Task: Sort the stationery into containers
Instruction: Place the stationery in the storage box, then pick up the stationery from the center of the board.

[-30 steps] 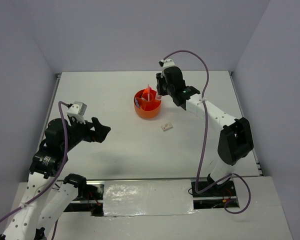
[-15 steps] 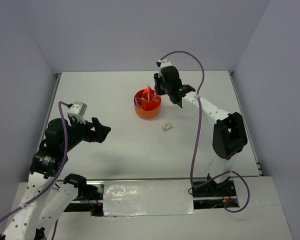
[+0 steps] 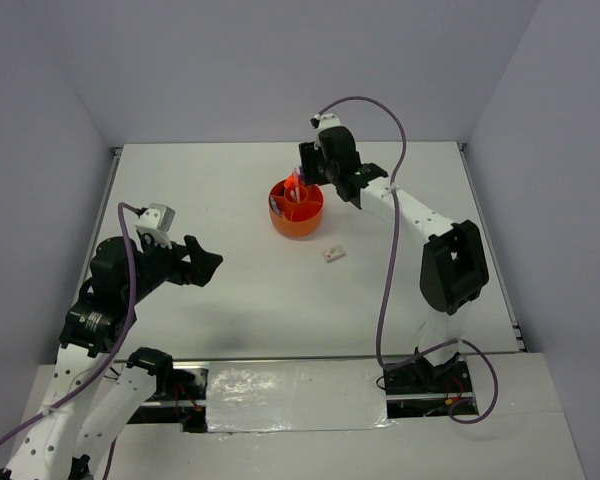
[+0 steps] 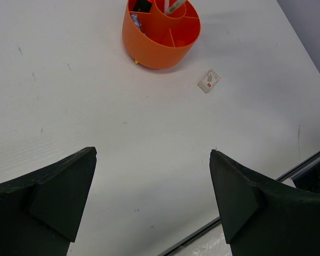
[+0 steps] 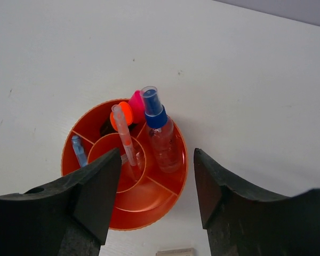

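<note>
White eraser point(image 3: 332, 253) lies on the table point(image 3: 210, 190) just beside the orange tub point(image 3: 296, 222), from above nearer my right pincer point(image 3: 303, 172); my left pincer point(image 4: 152, 154), gaping and empty, sees it well away; my right wrist, jaws parted and empty over the tub, shows it at the picture's bottom edge.

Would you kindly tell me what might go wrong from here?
1. The blue-capped bottle stands in the orange tub, right below the open right gripper; a sideways pull-back could topple it.
2. The pink pen sticks up from the tub's middle and could be snagged likewise.
3. The white eraser lies on the table beside the tub; picking it up could bump the tub.
</note>
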{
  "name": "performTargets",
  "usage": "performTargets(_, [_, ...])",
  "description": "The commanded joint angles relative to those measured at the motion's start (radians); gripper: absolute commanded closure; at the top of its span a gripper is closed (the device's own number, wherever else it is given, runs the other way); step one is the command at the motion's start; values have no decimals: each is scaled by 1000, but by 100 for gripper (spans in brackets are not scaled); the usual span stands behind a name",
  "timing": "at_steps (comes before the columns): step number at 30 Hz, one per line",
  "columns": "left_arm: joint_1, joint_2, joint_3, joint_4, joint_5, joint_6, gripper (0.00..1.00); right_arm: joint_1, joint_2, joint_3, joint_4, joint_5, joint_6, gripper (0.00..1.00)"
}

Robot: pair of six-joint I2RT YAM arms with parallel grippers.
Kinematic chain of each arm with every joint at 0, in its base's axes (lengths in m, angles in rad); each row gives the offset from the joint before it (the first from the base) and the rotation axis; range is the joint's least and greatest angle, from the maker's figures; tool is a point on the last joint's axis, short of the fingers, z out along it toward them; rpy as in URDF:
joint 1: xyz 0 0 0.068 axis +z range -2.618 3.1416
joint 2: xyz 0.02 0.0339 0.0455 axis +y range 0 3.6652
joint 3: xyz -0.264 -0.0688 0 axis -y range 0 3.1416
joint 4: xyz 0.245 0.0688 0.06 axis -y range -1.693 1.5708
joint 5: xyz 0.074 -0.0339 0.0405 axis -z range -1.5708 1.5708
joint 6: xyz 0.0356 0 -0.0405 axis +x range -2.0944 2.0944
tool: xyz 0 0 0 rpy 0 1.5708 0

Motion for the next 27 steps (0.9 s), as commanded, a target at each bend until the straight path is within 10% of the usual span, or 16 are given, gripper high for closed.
performTargets(1, [-1, 1, -3, 46, 26, 1, 1, -9, -36, 47, -18, 19, 5, 36])
performTargets(14, [-1, -6, -3, 43, 8, -2, 1, -6, -335, -364, -44, 50, 194, 31])
performTargets(27, [-1, -11, -5, 44, 3, -7, 1, 69, -296, -576, -83, 229, 453, 28])
